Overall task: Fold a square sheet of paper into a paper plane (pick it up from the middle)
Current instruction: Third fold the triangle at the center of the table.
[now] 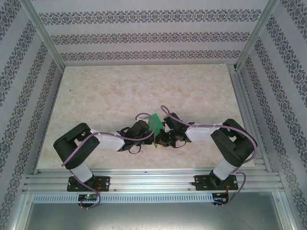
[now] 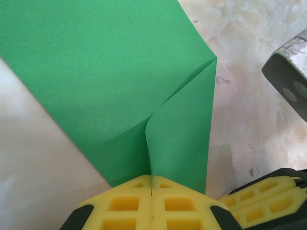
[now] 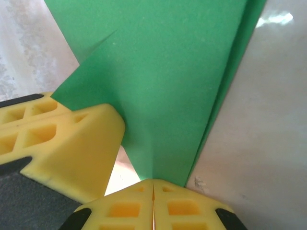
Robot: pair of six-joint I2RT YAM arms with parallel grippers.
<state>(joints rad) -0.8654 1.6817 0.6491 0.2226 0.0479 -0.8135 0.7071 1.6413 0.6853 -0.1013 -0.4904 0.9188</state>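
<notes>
Ahead of the left gripper (image 2: 151, 181) and right gripper (image 3: 153, 184), both clamped on it, the square sheet of paper (image 2: 105, 81) is held mid-fold; next, its flaps seemingly need aligning before creasing.

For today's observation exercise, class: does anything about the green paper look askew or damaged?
No tear shows. The green paper, pinched by the left tool and right tool, has one flap bending in a soft curve beside the left tool instead of a sharp crease.
</notes>
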